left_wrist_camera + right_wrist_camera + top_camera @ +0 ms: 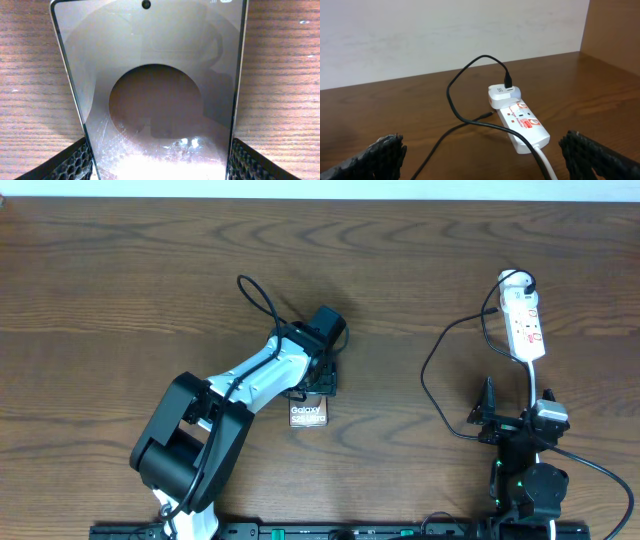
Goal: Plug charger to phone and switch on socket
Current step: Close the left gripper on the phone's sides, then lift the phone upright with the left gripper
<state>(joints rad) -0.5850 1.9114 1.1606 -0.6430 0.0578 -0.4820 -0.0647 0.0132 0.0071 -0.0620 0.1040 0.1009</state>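
The phone [308,416] lies flat on the wooden table, "Galaxy" lettering up. It fills the left wrist view as a glossy slab [155,75]. My left gripper [312,395] [161,155] straddles its middle, and both fingers [75,162] press against its long edges. The white socket [524,325] [522,125] lies at the right with a white adapter [502,94] plugged into its far end. The charger cable [432,370] [455,95] loops left from the adapter, and its small plug tip [489,114] rests beside the strip. My right gripper [517,405] [482,155] hovers open short of the socket.
The socket's own white lead [547,162] runs back toward my right arm, with a black cable beside it. A thicker black arm cable [262,302] arches over the left arm. Pale wall [445,35] stands behind the table's far edge.
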